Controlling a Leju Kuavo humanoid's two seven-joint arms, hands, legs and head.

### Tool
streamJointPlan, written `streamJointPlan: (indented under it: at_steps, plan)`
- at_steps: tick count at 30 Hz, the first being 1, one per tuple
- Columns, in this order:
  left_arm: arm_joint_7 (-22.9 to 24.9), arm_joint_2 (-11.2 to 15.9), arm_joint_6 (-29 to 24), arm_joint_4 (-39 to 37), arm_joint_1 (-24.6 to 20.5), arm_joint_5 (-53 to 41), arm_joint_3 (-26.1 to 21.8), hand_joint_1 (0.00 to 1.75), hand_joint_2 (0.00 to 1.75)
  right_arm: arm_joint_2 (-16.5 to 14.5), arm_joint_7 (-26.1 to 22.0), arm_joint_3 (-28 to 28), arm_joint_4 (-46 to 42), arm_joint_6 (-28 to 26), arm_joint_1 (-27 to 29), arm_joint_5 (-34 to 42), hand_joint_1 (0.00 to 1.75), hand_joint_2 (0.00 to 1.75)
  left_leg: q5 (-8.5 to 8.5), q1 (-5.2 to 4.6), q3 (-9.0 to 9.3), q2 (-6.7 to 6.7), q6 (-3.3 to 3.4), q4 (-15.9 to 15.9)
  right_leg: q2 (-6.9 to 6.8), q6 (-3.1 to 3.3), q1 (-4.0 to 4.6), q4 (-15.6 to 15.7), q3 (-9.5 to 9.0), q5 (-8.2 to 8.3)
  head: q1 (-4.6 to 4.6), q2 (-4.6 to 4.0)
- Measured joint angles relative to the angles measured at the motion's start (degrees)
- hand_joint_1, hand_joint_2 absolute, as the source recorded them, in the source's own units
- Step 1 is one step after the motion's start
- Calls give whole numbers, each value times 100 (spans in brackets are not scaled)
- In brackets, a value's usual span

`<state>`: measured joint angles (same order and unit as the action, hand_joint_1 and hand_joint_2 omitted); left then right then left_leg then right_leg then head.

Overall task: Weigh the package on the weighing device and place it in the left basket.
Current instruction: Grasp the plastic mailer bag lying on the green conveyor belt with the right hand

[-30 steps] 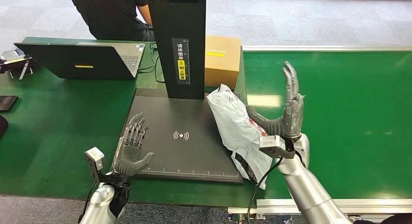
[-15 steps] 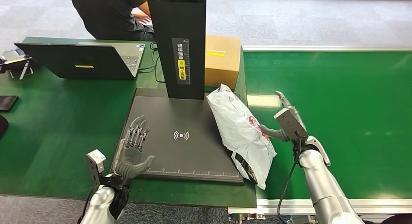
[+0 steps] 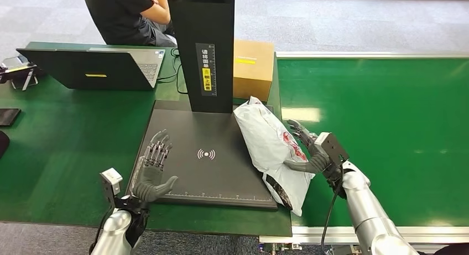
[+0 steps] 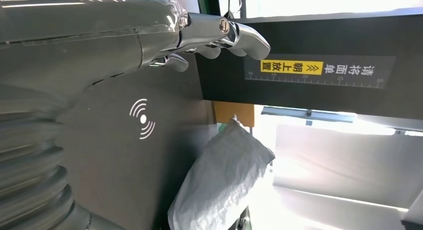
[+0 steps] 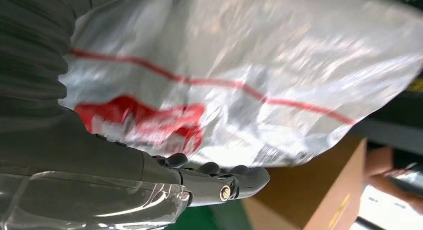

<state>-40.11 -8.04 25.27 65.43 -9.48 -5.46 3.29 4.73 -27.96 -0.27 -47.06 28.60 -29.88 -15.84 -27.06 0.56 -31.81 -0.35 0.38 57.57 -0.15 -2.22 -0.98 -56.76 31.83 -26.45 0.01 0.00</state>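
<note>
While the left hand (image 3: 153, 172) hovers spread over the scale (image 3: 204, 155), the right hand (image 3: 309, 152) cups the bag (image 3: 271, 147), fingertips partly hidden.

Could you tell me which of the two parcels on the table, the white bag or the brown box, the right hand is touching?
The white plastic bag: the right hand touches its side at the scale's right edge. The brown cardboard box stands apart, behind the scale.
</note>
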Motion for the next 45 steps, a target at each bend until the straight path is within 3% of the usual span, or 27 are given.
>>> streamJointPlan:
  at_steps: [5, 12, 19, 27, 31, 36, 45]
  plan:
    - [0, 0, 3, -2, -40, 3, -13, 0, 175, -1, 32, 24, 213, 379, -60, 248, 0, 175, 0, 0, -2, 1, 0, 0, 1, 0, 0, 0, 0, 0, 0, 0]
    - [0, 0, -24, -1, -13, 3, -79, 0, 175, -1, 454, 171, 705, -42, -283, 79, 0, 175, 0, 0, -1, 1, 0, 0, 1, 0, 0, 0, 0, 1, 0, 0]
    - [0, 0, -42, 1, 37, -65, -138, 0, 175, -9, 988, 380, 980, -866, -398, -419, 0, 175, 0, 0, -1, 1, 0, 0, 1, 0, 0, 0, 0, 0, -1, 0]
    - [0, -1, -7, -38, -21, -128, -155, 0, 175, 3, 1287, 626, 1238, -620, -600, -886, 0, 175, 0, 0, 10, 7, 0, 0, 9, 1, 0, 1, -3, 3, 1, 0]
    - [0, -2, 17, -114, -102, -97, -155, 0, 175, 70, 1108, 887, 1504, -326, -755, -1090, 169, 175, 0, 0, 16, 12, 0, 0, 14, 3, 1, 2, -7, 5, 1, 0]
    - [0, 0, 11, -164, -107, -36, -155, 0, 175, 128, 708, 991, 1716, -181, -790, -933, 175, 175, 0, 1, 17, 16, 0, 0, 18, 5, 2, 1, -6, 5, 1, 0]
    - [0, 0, 11, -170, -93, -1, -155, 0, 175, 193, 603, 991, 1811, -176, -808, -869, 175, 175, -1, 1, 17, 22, -1, 0, 23, 6, 5, 1, -5, 6, 1, 0]
